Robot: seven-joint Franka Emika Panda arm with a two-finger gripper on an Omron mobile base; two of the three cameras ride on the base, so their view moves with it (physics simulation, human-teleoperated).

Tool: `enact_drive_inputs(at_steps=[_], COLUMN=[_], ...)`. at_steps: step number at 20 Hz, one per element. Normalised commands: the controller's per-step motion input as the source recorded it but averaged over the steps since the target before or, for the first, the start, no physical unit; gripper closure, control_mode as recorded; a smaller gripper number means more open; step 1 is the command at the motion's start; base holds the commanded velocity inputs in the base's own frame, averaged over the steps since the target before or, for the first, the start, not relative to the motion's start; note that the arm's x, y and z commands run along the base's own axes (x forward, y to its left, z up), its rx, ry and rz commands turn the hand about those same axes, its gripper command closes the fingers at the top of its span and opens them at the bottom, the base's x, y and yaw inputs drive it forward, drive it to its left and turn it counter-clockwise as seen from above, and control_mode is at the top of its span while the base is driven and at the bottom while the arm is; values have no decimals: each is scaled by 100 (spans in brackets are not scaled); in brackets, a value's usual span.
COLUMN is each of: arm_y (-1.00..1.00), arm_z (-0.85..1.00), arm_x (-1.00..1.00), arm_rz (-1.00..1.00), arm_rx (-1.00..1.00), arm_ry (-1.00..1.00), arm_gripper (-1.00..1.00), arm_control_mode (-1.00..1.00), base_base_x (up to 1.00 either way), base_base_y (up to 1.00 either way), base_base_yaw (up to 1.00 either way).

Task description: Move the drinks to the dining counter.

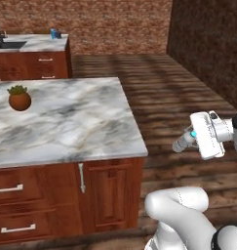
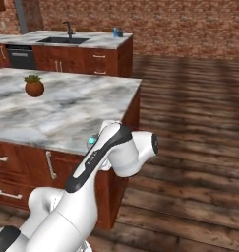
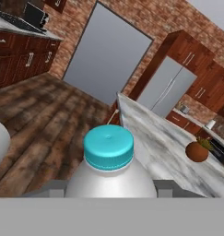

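gripper (image 3: 111,196) is carrying the clear water bottle (image 3: 109,177), jaws about half open and clamped on either side of its body, teal cap (image 3: 108,146) pointing back toward the hand. in the left base view the bottle (image 1: 184,141) sticks out of the hand over the wood floor (image 1: 178,97), off the right end of the island (image 1: 71,122) and clear of it. the island carries the terracotta pot with plant (image 1: 19,98), not a drink.

step in hand: transport, bottle lifted and in transit, not yet placed. the dining counter (image 1: 37,44) with the sink (image 1: 8,45) sits well away at the back, a blue drink (image 1: 55,33) already standing near its right end.

next move likely calls for driving the base round the island toward that counter, keeping the grip firm, then lowering the bottle upright onto bare marble beside the blue one before letting go.
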Motion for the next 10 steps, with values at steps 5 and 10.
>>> enact_drive_inputs(at_steps=[5, 10], arm_y=[0, 0], arm_z=[0, 0], arm_x=[0, 0], arm_rz=[0, 0], arm_rx=[0, 0], arm_ry=[0, 0], arm_gripper=[100, 100], arm_control_mode=[100, 100], base_base_x=[0, 1], base_base_y=[-93, -87], base_base_yaw=[-7, -7])
